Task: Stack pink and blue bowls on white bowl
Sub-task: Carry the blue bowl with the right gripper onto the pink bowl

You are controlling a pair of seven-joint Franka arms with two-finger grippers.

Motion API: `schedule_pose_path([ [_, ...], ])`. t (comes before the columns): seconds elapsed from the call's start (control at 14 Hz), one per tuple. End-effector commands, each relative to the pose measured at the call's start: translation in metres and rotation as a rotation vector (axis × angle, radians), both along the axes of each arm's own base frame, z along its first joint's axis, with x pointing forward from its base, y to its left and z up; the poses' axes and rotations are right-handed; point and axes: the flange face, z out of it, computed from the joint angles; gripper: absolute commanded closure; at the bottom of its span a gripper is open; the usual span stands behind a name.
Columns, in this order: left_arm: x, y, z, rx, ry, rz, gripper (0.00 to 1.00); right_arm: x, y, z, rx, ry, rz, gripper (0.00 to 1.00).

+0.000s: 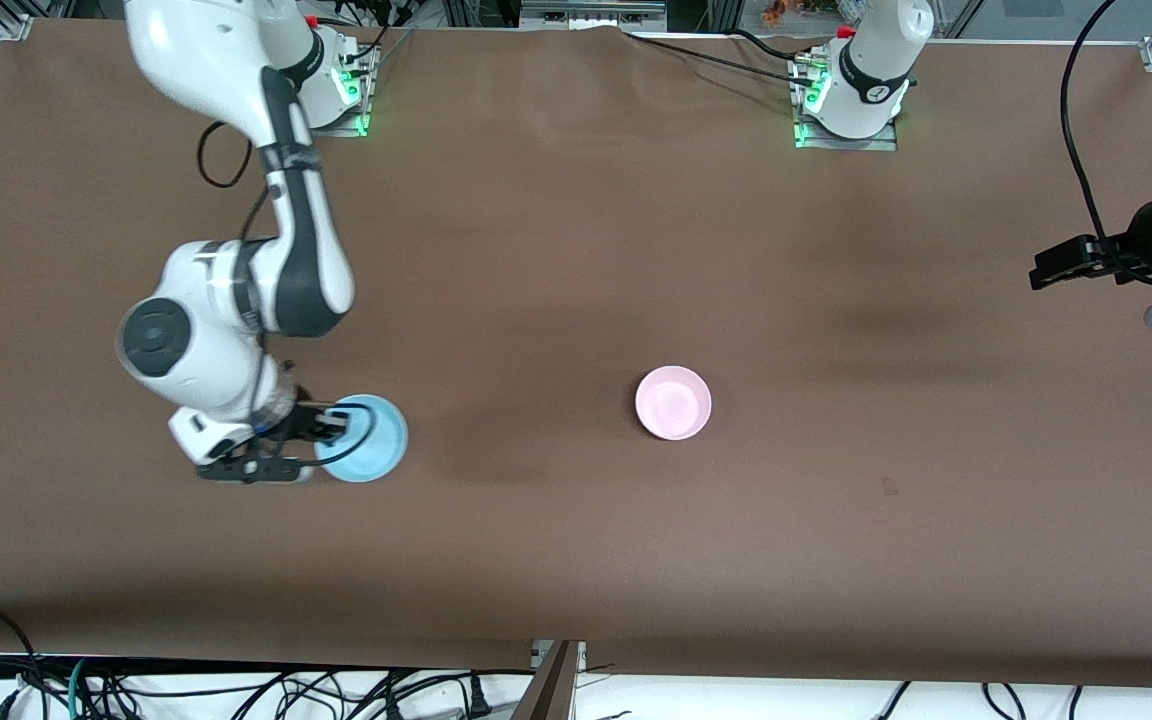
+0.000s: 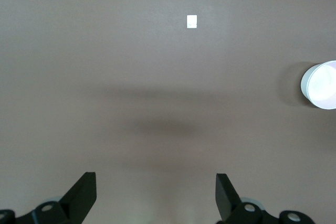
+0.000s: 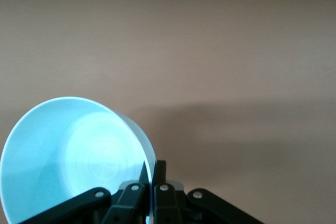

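My right gripper (image 1: 332, 428) is shut on the rim of the light blue bowl (image 1: 366, 440) and holds it tilted, low over the table at the right arm's end. In the right wrist view the fingers (image 3: 151, 174) pinch the blue bowl's wall (image 3: 73, 156). The pink bowl (image 1: 673, 402) stands upright on the table near the middle. It also shows in the left wrist view (image 2: 321, 84), where its outer wall looks white. No separate white bowl is in view. My left gripper (image 1: 1086, 262) waits open and empty, high over the left arm's end of the table (image 2: 156, 192).
The brown table cover (image 1: 576, 250) bears a small mark (image 1: 888, 486), which shows as a pale tag in the left wrist view (image 2: 192, 21). Both arm bases (image 1: 851, 95) stand along the table edge farthest from the front camera. Cables hang below the nearest edge.
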Motion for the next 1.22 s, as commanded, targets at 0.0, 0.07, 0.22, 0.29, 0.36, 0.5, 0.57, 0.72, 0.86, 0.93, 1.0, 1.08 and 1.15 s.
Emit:
schedule_pose_path([
  [0.0, 0.002, 0.000, 0.005, -0.017, 0.007, -0.002, 0.00, -0.004, 0.055, 0.011, -0.004, -0.016, -0.100, 1.00],
  [0.07, 0.002, 0.000, 0.005, -0.017, 0.007, -0.002, 0.00, -0.009, 0.081, 0.013, 0.001, -0.020, -0.131, 1.00],
  [0.22, 0.002, 0.000, 0.005, -0.017, 0.007, -0.002, 0.00, -0.016, 0.126, 0.020, 0.020, -0.039, -0.186, 1.00],
  [0.29, 0.002, 0.000, 0.005, -0.016, 0.007, 0.000, 0.00, -0.021, 0.152, 0.023, 0.045, -0.038, -0.207, 1.00],
  [0.36, 0.002, 0.000, 0.005, -0.017, 0.007, -0.002, 0.00, -0.027, 0.178, 0.023, 0.071, -0.037, -0.232, 1.00],
  [0.5, 0.002, 0.000, 0.005, -0.016, 0.007, 0.000, 0.00, -0.037, 0.226, 0.024, 0.103, -0.056, -0.239, 1.00],
  [0.57, 0.002, 0.000, 0.005, -0.016, 0.007, 0.000, 0.00, -0.042, 0.246, 0.023, 0.110, -0.075, -0.226, 1.00],
  [0.72, 0.002, 0.000, 0.005, -0.016, 0.007, 0.000, 0.00, -0.053, 0.284, 0.022, 0.140, -0.119, -0.176, 1.00],
  [0.86, 0.002, -0.001, 0.005, -0.016, 0.007, -0.002, 0.00, -0.071, 0.316, 0.021, 0.192, -0.144, -0.132, 1.00],
  [0.93, 0.002, -0.001, 0.005, -0.017, 0.007, -0.003, 0.00, -0.080, 0.329, 0.014, 0.203, -0.143, -0.119, 1.00],
  [1.0, 0.002, -0.001, 0.005, -0.017, 0.007, -0.003, 0.00, -0.089, 0.340, 0.008, 0.206, -0.141, -0.115, 1.00],
  [1.08, 0.002, -0.001, 0.005, -0.017, 0.007, -0.003, 0.00, -0.099, 0.351, -0.001, 0.201, -0.140, -0.098, 1.00],
  [1.15, 0.002, -0.001, 0.005, -0.017, 0.007, -0.003, 0.00, -0.105, 0.359, -0.009, 0.194, -0.139, -0.087, 1.00],
])
